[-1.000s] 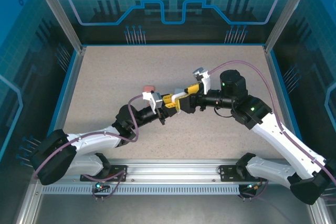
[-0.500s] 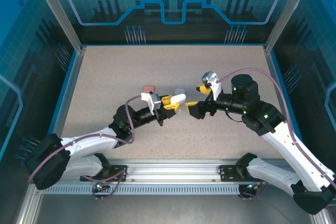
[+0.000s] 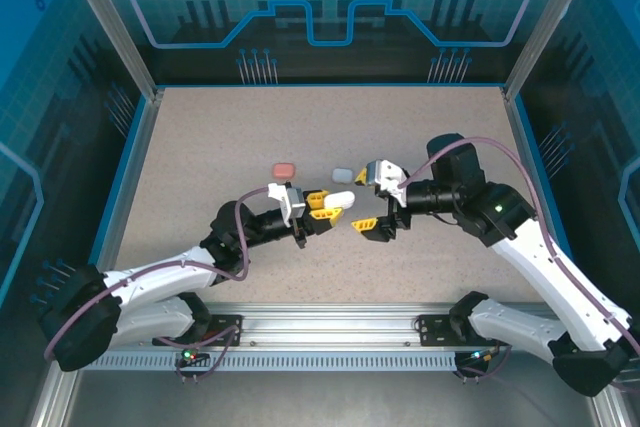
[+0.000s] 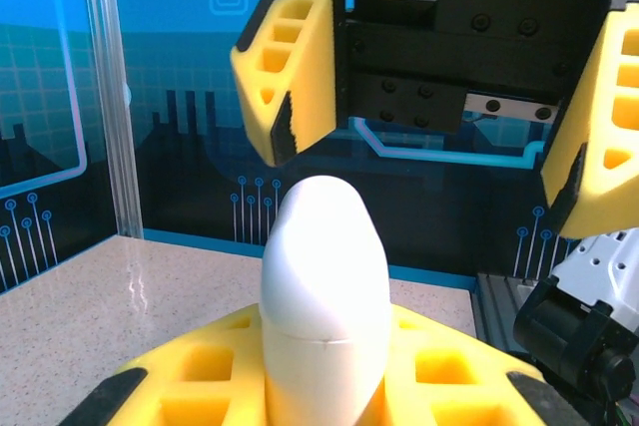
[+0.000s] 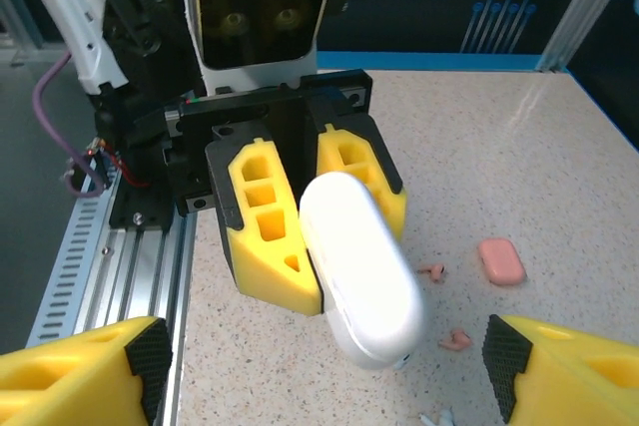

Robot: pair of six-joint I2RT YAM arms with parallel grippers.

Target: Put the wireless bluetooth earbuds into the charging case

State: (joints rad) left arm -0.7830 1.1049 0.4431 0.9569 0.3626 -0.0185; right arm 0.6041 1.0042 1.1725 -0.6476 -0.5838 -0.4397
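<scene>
My left gripper [image 3: 325, 202] is shut on a white pebble-shaped charging case [image 3: 338, 200], whose lid is closed and which sticks out past the yellow fingers. In the right wrist view the case [image 5: 359, 266] hangs above the table, clamped between the left fingers [image 5: 265, 226]. My right gripper [image 3: 365, 202] faces it from the right, open, jaws apart on either side of the case's tip without touching it. Two salmon earbuds [image 5: 431, 270] [image 5: 456, 340] lie on the table under the case, and white earbuds [image 5: 434, 418] lie at the bottom edge. In the left wrist view the case [image 4: 324, 296] points at the right fingers [image 4: 290, 77].
A pink case [image 3: 284, 168] and a grey-blue case [image 3: 343, 174] lie closed on the speckled table [image 3: 200, 147] just behind the grippers. The pink case [image 5: 501, 260] lies beyond the salmon buds. Blue walls and metal posts ring the table.
My right gripper has turned beside the white case, and now stands open facing it. Both grippers have shifted toward the near edge; the left keeps its hold.
</scene>
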